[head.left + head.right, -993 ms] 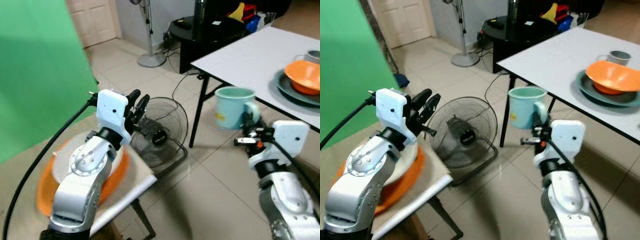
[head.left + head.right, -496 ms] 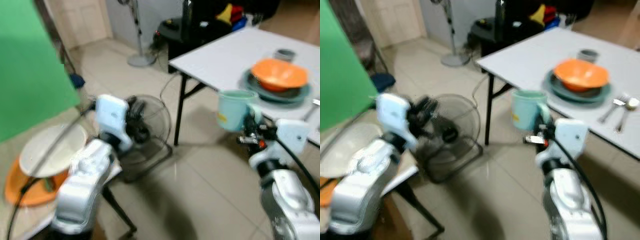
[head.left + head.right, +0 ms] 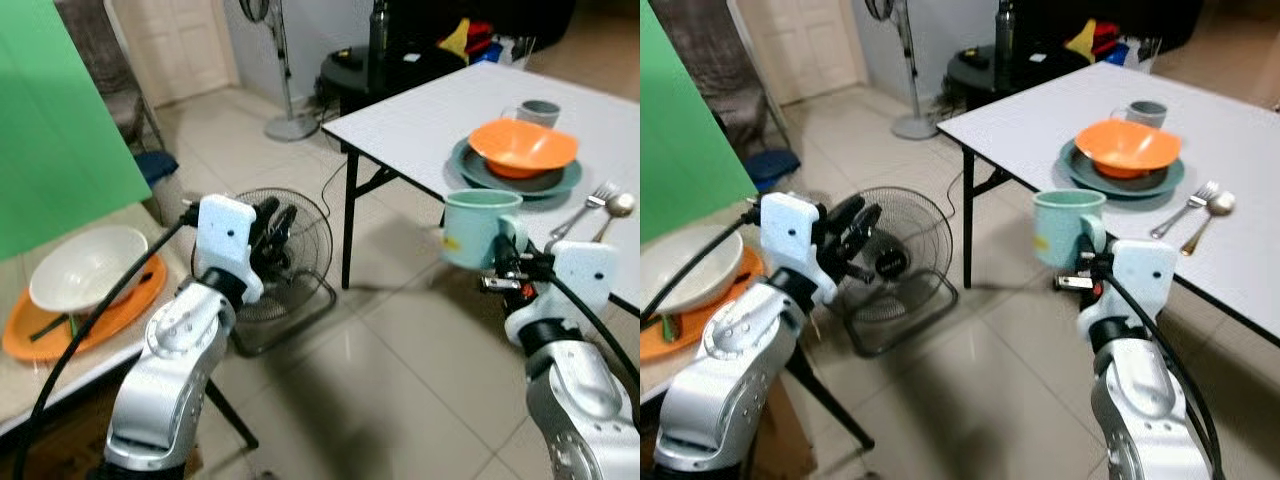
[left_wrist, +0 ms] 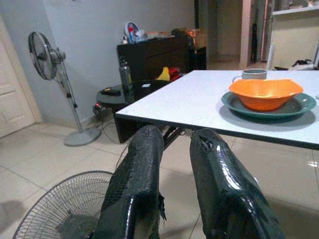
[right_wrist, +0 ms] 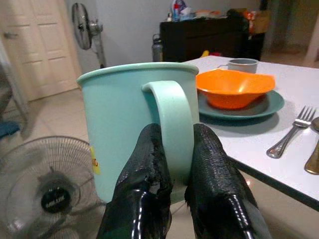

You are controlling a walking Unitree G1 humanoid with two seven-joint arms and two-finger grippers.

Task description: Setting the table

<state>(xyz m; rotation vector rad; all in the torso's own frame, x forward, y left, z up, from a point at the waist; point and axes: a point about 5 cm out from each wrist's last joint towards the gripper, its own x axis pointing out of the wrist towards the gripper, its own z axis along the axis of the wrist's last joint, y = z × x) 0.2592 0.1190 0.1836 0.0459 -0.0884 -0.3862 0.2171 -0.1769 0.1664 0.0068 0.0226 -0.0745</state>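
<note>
you have the white table [image 3: 455,120] on your right, standing on pale floor tiles, with a place half laid on it. nearer you, on the floor between the two arms, a floor fan [image 3: 290,255] lies tilted back with its round grille facing up. to your left a low side table [image 3: 60,360] carries an orange tray [image 3: 95,310], and a white bowl [image 3: 85,265] sits on that tray with a dark utensil beside it.

on the white table, a grey-green plate [image 3: 515,180] holds an orange bowl [image 3: 522,147], and a grey cup [image 3: 538,110] stands just behind them. a fork [image 3: 580,205] and a spoon [image 3: 612,208] lie side by side near the plate, toward the table's near edge.

your right gripper [image 5: 174,149] is raised in front of the table's near edge, its two fingers pinched on the handle of the light green mug [image 3: 475,228]. the mug is upright, in the air, off the table and just short of the plate. a small yellow label shows low on its side.

your left gripper [image 4: 174,144] is held up over the floor fan, holding nothing, its fingers close together with only a narrow gap between them.
</note>
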